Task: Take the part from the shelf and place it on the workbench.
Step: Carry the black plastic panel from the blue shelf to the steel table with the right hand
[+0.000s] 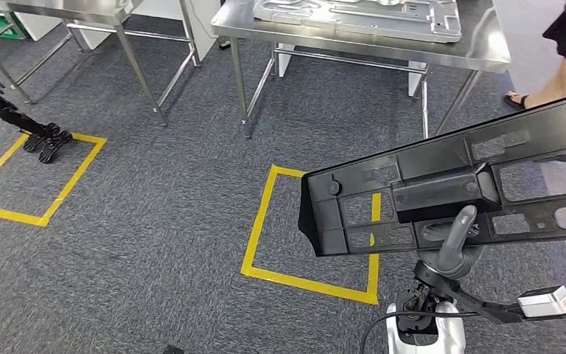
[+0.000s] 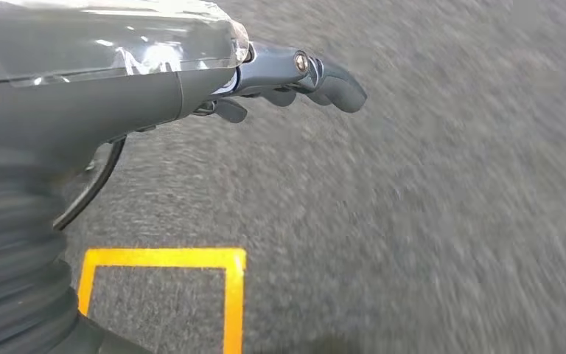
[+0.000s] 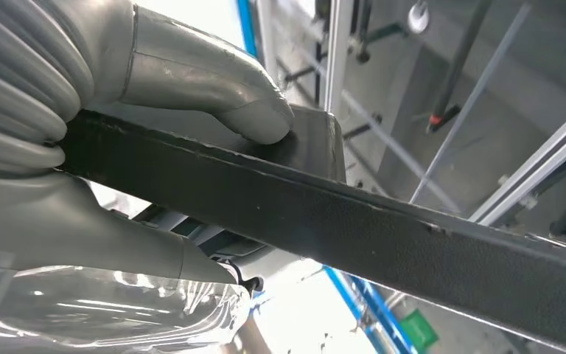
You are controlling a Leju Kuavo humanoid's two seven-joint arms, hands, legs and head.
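The part [image 1: 442, 195], a long black plastic frame with cut-outs, is nearest, held up over the grey carpet [image 1: 155, 221] and tilted, rising toward the right. The right hand [image 1: 457, 240] grips it from below; in the right wrist view the thumb [image 3: 214, 92] presses one face of the part [image 3: 383, 236] with the hand wrapped under it. Beyond stands the steel workbench [image 1: 479, 48], bearing a pale grey moulded tray [image 1: 361, 16]. A yellow tape square [image 1: 265, 221] marks the carpet beneath the part. The left hand [image 2: 302, 77] hangs over the carpet, fingers extended, holding nothing. A person's foot [image 1: 519, 99] is beside the workbench.
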